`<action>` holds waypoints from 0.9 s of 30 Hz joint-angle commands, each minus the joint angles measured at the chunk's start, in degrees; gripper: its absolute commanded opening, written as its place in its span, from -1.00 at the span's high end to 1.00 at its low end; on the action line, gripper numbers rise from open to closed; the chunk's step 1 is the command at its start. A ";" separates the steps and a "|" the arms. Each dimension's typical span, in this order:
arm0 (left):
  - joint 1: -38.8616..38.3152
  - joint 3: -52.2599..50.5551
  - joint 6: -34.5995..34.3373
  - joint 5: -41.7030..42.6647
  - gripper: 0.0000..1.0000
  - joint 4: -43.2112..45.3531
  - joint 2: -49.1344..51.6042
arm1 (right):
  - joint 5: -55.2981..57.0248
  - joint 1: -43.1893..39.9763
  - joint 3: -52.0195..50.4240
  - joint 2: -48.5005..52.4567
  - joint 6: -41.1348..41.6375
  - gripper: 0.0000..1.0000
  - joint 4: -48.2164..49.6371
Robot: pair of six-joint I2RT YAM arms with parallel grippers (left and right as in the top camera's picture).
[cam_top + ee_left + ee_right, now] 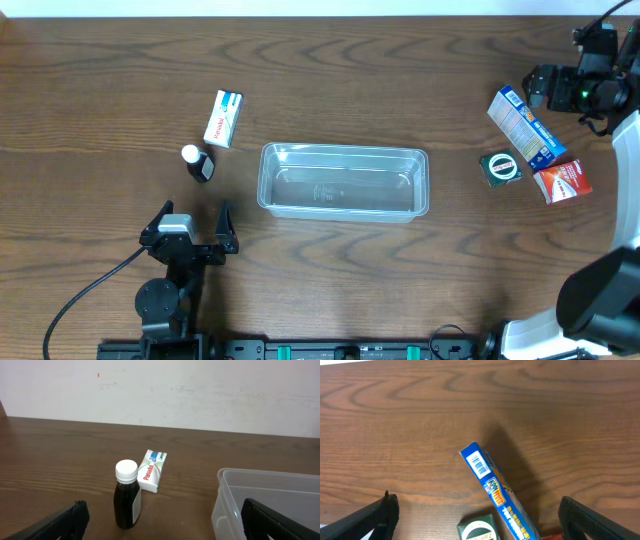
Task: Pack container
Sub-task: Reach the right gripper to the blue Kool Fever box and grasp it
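The left jaws are held wide, a dark bottle (126, 497) seen between them, the container (227, 505) beside the right-hand one. The right jaws are spread wide, framing a blue box (496, 491).

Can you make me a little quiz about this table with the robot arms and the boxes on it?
1. True or false: the container already has something packed in it.
2. What colour is the cap on the dark bottle? A white, B red, C green.
3. Fill in the gap: the left gripper is ___ (open or shut).

Key: 1 false; 2 A; 3 open.
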 commanded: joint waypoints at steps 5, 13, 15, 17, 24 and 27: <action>0.28 -1.01 -0.07 1.01 -0.96 -1.90 -0.33 | -3.21 0.11 1.16 6.73 -8.63 -0.86 0.98; 0.28 -1.01 -0.04 1.01 -0.96 -1.88 -0.33 | 0.92 0.11 1.16 10.91 -14.69 -0.84 2.32; 0.28 -1.01 -0.04 1.01 -0.96 -1.88 -0.33 | 1.49 0.11 1.16 10.97 -15.58 -0.82 2.32; 0.28 -1.01 -0.04 1.01 -0.96 -1.88 -0.33 | 2.01 0.11 1.16 10.97 -15.87 -0.75 2.08; 0.28 -1.01 -0.04 1.01 -0.96 -1.88 -0.33 | 5.25 0.11 1.01 10.97 -16.72 -0.52 -1.09; 0.28 -1.01 -0.07 1.01 -0.96 -1.88 -0.33 | 5.86 0.13 1.01 10.97 -16.98 -0.47 -1.66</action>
